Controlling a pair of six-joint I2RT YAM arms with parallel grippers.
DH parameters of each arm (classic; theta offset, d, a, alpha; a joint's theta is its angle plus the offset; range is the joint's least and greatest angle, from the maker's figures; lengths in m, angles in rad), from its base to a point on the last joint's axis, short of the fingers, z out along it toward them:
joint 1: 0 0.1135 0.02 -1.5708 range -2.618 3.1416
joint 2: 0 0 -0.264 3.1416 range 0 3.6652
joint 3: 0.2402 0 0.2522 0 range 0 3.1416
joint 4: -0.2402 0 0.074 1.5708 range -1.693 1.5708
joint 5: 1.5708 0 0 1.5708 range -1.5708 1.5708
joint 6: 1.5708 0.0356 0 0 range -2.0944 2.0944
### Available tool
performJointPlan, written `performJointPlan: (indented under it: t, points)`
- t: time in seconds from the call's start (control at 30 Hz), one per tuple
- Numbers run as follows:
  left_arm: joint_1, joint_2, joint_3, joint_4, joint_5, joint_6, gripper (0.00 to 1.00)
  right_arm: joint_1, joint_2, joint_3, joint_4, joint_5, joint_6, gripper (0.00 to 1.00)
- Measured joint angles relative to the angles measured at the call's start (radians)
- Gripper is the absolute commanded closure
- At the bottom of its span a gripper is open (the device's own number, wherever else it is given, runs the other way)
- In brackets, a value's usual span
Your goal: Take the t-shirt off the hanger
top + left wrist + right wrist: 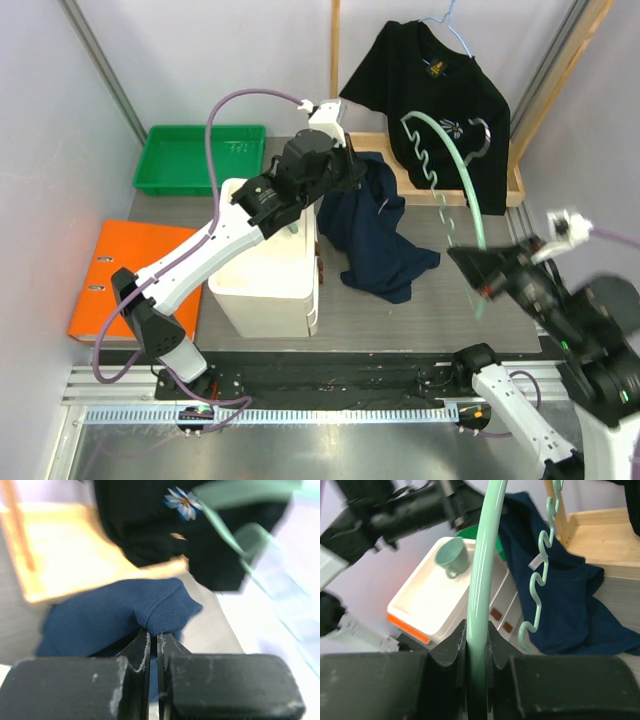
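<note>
The navy t-shirt (375, 235) lies crumpled on the table, its upper edge lifted toward my left gripper (350, 165). In the left wrist view my left gripper (153, 637) is shut on a ribbed fold of the navy t-shirt (100, 620). My right gripper (490, 285) is shut on the mint-green hanger (465, 185) and holds it tilted up in the air, to the right of the shirt. In the right wrist view the hanger (482, 580) runs up from between my right gripper (479, 630), with the t-shirt (570, 605) behind its wavy bar.
A white bin (265, 260) stands left of the shirt, with a teal cup (452, 555) inside. A green tray (200, 158) is at the back left, an orange binder (125, 275) at the left. A black t-shirt (430, 90) hangs on a wooden rack (515, 185) behind.
</note>
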Motion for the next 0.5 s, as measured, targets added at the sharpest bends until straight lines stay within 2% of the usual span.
performJointPlan:
  t: [0.23, 0.5]
  points:
    - [0.0, -0.098, -0.1, 0.01, 0.216, -0.094, 1.0, 0.0, 0.379, 0.01, 0.211, 0.048, 0.0, 0.99]
    - [-0.006, -0.192, -0.195, 0.054, 0.331, -0.184, 1.0, 0.0, 0.724, 0.118, 0.429, 0.066, 0.029, 0.99]
